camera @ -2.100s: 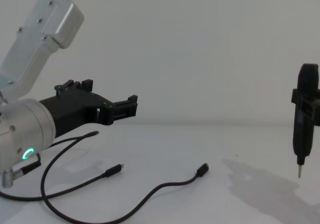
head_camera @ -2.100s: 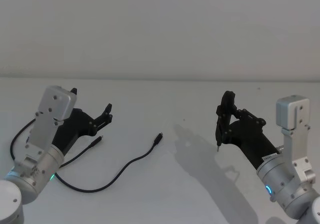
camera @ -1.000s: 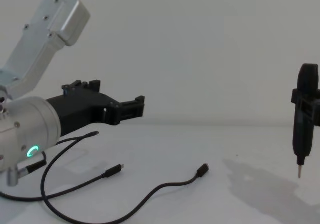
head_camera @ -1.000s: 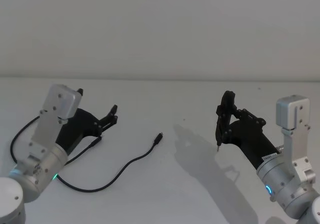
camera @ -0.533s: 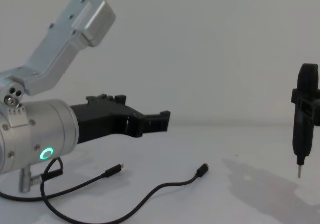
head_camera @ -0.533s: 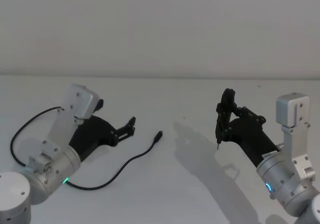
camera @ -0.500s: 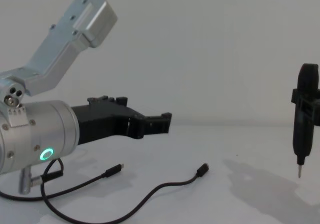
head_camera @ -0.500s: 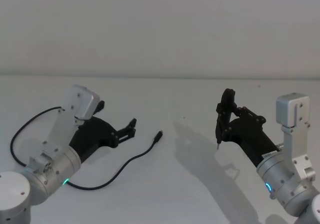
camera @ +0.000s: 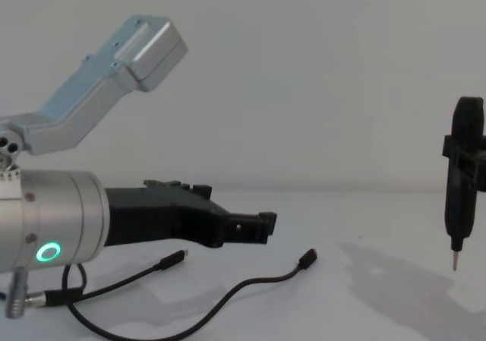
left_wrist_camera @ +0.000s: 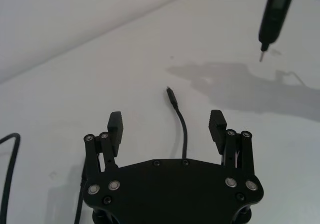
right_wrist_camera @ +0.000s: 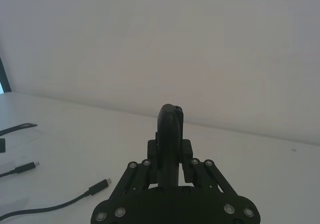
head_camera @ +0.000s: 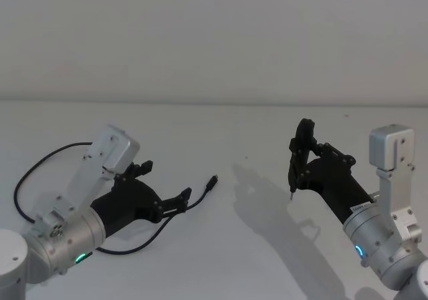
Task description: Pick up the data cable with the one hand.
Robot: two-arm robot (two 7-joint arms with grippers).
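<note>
Left gripper [left_wrist_camera: 166,119] spread wide above the data cable [left_wrist_camera: 183,134], lying on the table [head_camera: 221,260] lengthwise between its 2 fingers [left_wrist_camera: 216,121], plug [left_wrist_camera: 171,95] just ahead; right gripper [head_camera: 302,173] parked well apart, clamped on pen tool [camera: 462,178].

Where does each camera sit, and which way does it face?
Head: high, looking down; left gripper over the data cable, right gripper holding the pen tool.
Chest: low, looking across the table; left gripper large at left.
Left wrist: behind its open jaws, facing the cable.
Right wrist: behind jaws shut on the pen tool.
Shared: both wrist views see the cable's plug.
</note>
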